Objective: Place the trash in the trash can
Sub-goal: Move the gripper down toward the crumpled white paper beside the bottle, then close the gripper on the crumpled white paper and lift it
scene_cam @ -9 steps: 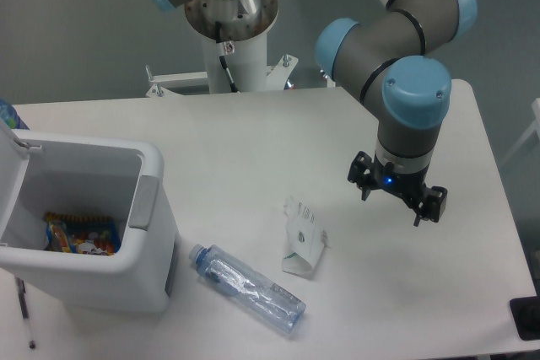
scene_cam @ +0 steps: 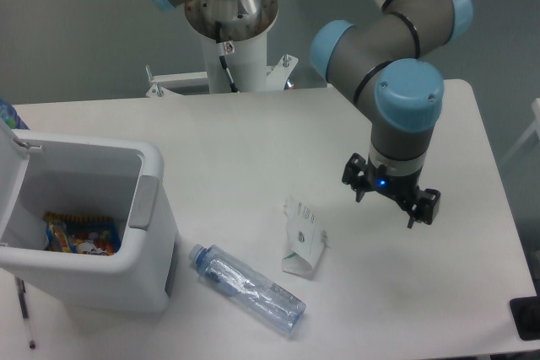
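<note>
Gripper (scene_cam: 391, 196) hung above the table (scene_cam: 253, 141), pointing down, empty, its dark fingers spread apart with open air between them. It held nothing and touched nothing. A small blue light showed on its body. Above it rose the grey wrist with pale blue caps, part of the arm (scene_cam: 396, 48) that ran up and out of the top of the view.

Taking the carton (scene_cam: 302, 238) as the landmark: the gripper stood to its right and a little farther back, near but clearly apart. Bare white tabletop lay between them and on past the gripper to the table's right edge. The near edge ran well in front of the carton.

The carton was white with dark grey print, flattened and creased, lying on the table with its narrow end pointing away from the camera. Just left of it and slightly nearer lay the bottle (scene_cam: 247, 287), clear bluish plastic, ribbed, on its side and slanted, its blue cap pointing left toward the bin (scene_cam: 101, 242). Whether bottle and carton touched I could not tell.

Well left of the carton stood the bin, boxy white plastic with rounded corners and a grey side panel, its lid raised at the far left. Inside it lay a colourful wrapper (scene_cam: 80, 235). Behind the carton, at the table's far edge, stood the arm's white pedestal (scene_cam: 232, 48).
</note>
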`<state>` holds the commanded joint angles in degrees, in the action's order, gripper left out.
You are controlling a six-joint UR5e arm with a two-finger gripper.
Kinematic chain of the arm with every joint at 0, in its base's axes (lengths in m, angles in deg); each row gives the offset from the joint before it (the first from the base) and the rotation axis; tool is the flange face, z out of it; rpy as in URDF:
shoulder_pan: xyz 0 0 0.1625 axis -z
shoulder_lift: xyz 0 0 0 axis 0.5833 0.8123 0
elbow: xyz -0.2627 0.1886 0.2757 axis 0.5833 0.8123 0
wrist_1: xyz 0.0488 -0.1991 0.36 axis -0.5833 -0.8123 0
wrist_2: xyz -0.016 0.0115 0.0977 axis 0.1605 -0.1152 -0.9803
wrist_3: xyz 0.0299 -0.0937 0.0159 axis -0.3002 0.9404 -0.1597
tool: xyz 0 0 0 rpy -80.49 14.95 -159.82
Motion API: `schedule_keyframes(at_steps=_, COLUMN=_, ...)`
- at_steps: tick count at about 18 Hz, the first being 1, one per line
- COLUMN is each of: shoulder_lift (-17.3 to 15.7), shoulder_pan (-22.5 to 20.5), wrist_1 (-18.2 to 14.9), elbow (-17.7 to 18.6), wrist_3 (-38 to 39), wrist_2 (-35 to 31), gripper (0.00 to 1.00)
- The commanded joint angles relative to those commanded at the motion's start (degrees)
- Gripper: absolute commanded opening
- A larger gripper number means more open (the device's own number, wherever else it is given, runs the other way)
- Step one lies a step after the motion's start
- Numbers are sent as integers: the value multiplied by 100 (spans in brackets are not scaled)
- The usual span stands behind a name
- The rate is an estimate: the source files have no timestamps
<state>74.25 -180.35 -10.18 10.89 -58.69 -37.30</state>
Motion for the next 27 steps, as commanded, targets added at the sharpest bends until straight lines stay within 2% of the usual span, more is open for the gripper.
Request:
schedule_keyframes(at_steps=2, shoulder_lift=-35, shoulder_pan=140, wrist_1=279, elbow=290, wrist_3=228, wrist_2=70, gripper=100)
schedule_keyframes(at_steps=5, shoulder_lift=-202, shoulder_pan=325, wrist_1=1288, elbow=1070, wrist_3=729, wrist_2=70, gripper=100)
schedule_keyframes(at_steps=7, shoulder_lift=-211, shoulder_pan=378, wrist_1=1739, elbow=1476, wrist_3=774, wrist_2=44, gripper=100)
schedule_keyframes(at_steps=13, shoulder_lift=-194, shoulder_pan=695, wrist_1=1819, elbow=2022, wrist_3=1001, wrist_2=-123, gripper=100)
schedule_keyframes(at_steps=17, shoulder_lift=-124, shoulder_pan=704, wrist_1=1828, elbow=1979, wrist_3=1161, wrist_2=-123, gripper=100)
schedule_keyframes(at_steps=20, shoulder_lift=43, shoulder_pan=704, wrist_1=2135, elbow=1961, wrist_3=1161, wrist_2=-132, gripper=99)
schedule_keyframes(at_steps=22, shoulder_lift=122, shoulder_pan=721, wrist_1=2302, elbow=1961, wrist_3=1222, wrist_2=-219, gripper=83)
schedule_keyframes(at_steps=27, shoulder_lift=211, shoulder_pan=739, wrist_1=2312, elbow=1803, wrist_3=1521, wrist_2=-439, gripper=39)
